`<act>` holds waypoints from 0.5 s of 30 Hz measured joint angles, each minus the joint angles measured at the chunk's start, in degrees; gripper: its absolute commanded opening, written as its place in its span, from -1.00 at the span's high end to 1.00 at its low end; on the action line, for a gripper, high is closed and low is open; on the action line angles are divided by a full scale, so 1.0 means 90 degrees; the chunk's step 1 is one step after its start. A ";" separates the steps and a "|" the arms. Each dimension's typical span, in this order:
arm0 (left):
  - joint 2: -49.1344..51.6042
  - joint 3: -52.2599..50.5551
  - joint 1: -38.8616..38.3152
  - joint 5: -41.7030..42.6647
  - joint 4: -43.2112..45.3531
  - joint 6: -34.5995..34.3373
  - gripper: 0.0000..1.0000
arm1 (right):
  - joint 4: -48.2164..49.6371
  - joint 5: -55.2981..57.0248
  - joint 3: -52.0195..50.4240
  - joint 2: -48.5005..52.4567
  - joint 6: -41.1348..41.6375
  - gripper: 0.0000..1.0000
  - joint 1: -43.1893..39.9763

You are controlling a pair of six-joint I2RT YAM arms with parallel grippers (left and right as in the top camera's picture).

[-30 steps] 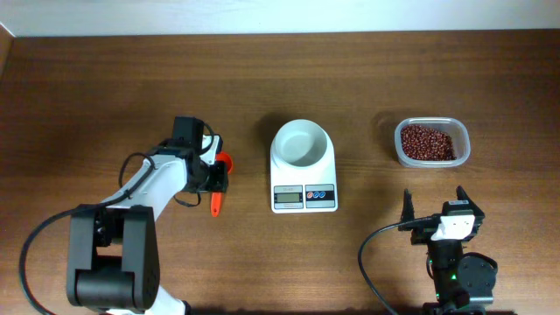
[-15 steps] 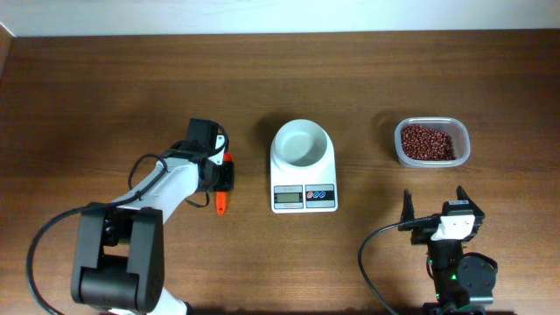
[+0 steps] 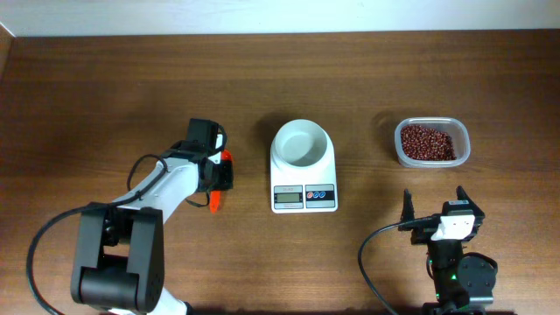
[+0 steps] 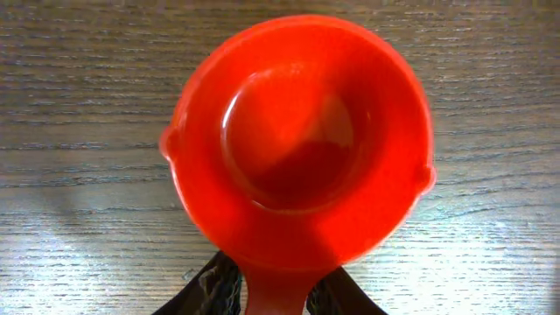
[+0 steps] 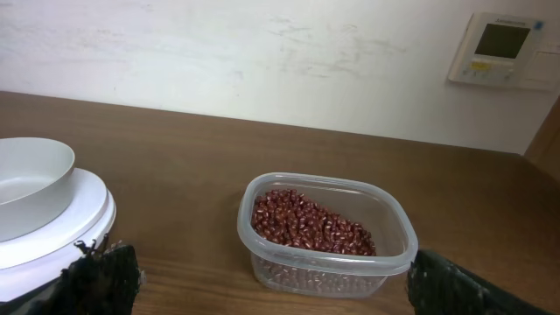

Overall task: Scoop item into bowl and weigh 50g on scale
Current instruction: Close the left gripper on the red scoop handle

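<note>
Dark wood counter [image 3: 105, 87] runs across the whole view, with a pale wall behind it in the right wrist camera. From where I sit, the job has barely begun. The scale [image 3: 304, 197] is at the centre with the white bowl [image 3: 278, 144] standing on its platform, and that bowl is empty. All the beans [image 3: 426, 142] lie in the clear container [image 3: 464, 149], well to the right of the scale. I cannot read the scale's display from overhead.

My left pincer [image 4: 278, 290] has its fingers closing on either side of the handle of the orange scoop [image 4: 297, 140], so I judge it does not have hold of it yet. The scoop cup faces up, with nothing in it, on the counter left of the scale. My right pincer [image 3: 434, 208] is parked near the front edge, fingers spread wide, holding nothing.

What remains, as I see it, is nearly everything: gripping the scoop, carrying it across to the container, loading beans, tipping them into the bowl, and trimming the amount until the scale reads fifty grams.
</note>
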 measured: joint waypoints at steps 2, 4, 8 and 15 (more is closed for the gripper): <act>0.0000 -0.0007 0.0000 0.0000 0.0015 0.0002 0.53 | -0.0002 0.0000 0.0000 0.0000 0.0000 -0.98 0.0000; 0.0000 -0.0007 0.0000 0.0000 0.0017 0.0000 0.54 | -0.0002 0.0000 0.0000 0.0000 -0.0002 -0.97 0.0000; 0.0000 -0.0007 0.0000 0.0000 0.0036 -0.0002 0.55 | 0.0000 0.0000 0.0000 0.0000 0.0002 -0.97 0.0000; -0.0034 0.0097 0.0000 0.0000 -0.0163 -0.0270 0.73 | 0.0000 0.0000 0.0000 0.0000 0.0000 -0.97 0.0000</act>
